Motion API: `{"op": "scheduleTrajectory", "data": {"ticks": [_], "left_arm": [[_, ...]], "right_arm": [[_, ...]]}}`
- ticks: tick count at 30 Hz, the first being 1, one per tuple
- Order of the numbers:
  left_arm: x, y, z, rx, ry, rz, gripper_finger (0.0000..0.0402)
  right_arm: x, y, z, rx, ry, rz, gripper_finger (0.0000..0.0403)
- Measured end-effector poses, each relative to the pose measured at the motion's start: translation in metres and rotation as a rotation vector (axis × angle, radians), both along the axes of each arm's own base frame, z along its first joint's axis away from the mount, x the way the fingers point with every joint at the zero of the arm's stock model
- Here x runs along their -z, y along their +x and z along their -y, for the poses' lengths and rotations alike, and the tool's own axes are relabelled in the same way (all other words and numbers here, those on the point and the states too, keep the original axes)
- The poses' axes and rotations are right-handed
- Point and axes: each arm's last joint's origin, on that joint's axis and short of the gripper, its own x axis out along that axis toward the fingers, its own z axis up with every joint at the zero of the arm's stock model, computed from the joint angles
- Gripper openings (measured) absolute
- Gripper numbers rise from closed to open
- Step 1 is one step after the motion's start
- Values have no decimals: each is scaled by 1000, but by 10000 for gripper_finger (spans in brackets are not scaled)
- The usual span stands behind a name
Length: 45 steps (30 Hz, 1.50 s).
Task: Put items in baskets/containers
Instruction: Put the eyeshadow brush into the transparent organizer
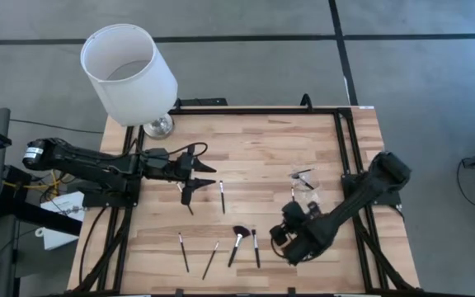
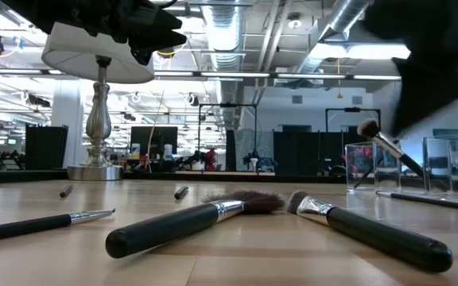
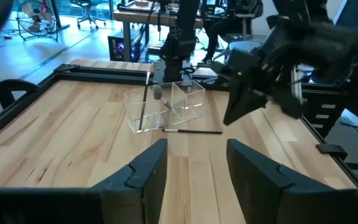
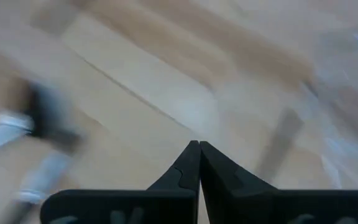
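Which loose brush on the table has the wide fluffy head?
The fan-headed brush, third of the four along the table's near edge, next to the right hand. The others have slim tips.

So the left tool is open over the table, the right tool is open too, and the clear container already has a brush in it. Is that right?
Not quite: the right tool is shut, its fingers pressed together and empty in the right wrist view. The rest holds: the left tool is open over the table, and the clear container has a brush standing in it.
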Motion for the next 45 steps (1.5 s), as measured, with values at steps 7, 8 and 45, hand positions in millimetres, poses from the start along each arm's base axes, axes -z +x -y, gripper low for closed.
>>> {"op": "scheduleTrajectory", "data": {"ticks": [7, 8, 45], "left_arm": [[0, 0, 0, 0, 0, 0, 163], [0, 0, 0, 0, 0, 0, 163], [0, 0, 0, 0, -1, 5, 163]], "right_arm": [[32, -4, -7, 281, -90, -78, 0], [39, -4, -8, 295, -98, -92, 0], [32, -38, -26, 231, -241, 84, 161]]}}
